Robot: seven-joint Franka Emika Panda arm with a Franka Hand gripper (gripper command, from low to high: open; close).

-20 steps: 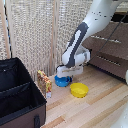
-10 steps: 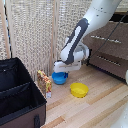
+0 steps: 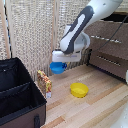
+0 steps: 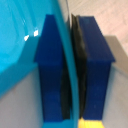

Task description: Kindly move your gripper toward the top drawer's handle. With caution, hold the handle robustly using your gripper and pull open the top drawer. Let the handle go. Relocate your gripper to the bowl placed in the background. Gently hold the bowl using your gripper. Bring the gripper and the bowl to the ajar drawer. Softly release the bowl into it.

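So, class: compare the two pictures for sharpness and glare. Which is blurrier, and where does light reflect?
Exterior view: soft and low in detail throughout, with evenly lit wood, the blue bowl at the gripper and the yellow bowl casting only a faint shadow. Wrist view: very close and blurred at the edges, with small white glare spots on the bowl's glossy wall beside the fingers.

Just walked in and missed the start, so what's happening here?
The white and grey robot arm is carrying the small blue bowl in its claw. The wrist view shows the blue fingertips pinching the bowl's rim. The bowl hangs clear of the wooden floor, above and to the exterior view's left of the yellow bowl, which sits on the floor. The dresser stands at the exterior view's right; whether its top drawer is open is hard to tell.
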